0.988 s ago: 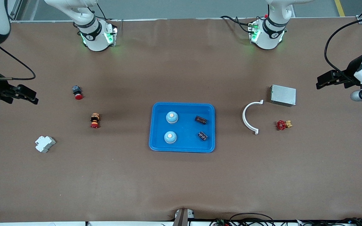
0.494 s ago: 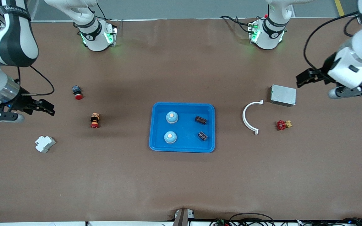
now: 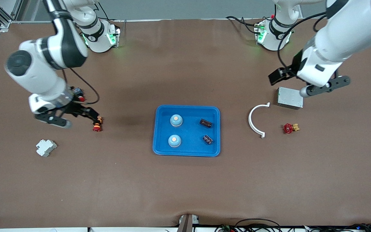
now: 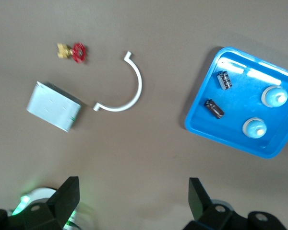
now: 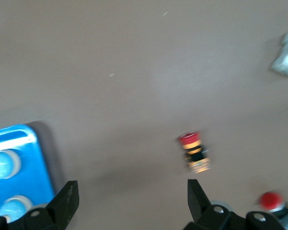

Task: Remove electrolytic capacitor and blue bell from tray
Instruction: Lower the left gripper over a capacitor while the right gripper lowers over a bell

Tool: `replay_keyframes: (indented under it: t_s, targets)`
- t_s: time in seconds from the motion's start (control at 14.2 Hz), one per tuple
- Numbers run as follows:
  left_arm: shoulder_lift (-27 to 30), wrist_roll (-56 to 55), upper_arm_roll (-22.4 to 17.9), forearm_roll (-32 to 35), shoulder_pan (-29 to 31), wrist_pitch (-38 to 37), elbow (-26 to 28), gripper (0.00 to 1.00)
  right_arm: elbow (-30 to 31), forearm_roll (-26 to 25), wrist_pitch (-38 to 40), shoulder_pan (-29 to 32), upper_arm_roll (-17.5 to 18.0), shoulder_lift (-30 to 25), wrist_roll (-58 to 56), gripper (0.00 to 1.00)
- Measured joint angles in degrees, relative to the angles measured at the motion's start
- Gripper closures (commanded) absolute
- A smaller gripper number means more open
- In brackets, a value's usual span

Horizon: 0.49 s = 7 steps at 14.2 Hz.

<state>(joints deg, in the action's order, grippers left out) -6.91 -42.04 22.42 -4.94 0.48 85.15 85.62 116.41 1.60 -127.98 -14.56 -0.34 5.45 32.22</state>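
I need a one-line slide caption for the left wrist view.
Open left tool over the bare table; blue tray holds two bells and two capacitors.

— Any lettering I can read from here?

— I find none. The arm bases (image 3: 100,35) by the table's top edge carry small dark marks, too tiny for me to read. The grey box (image 3: 290,97) shows me no label, nor does the blue tray (image 3: 159,132).

Tray (image 3: 159,129) mid-table holds two bells (image 3: 176,120), two capacitors (image 3: 205,122); capacitors toward left arm's end.
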Motion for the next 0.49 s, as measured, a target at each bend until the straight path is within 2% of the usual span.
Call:
replay_keyframes:
  t_s: [0.49]
  targets:
    - [-14.0, -19.1, 0.1, 0.0, -8.4, 12.2, 0.3, 0.00, -0.5, 0.0, -9.5, -10.5, 0.0, 10.0, 17.2, 0.00]
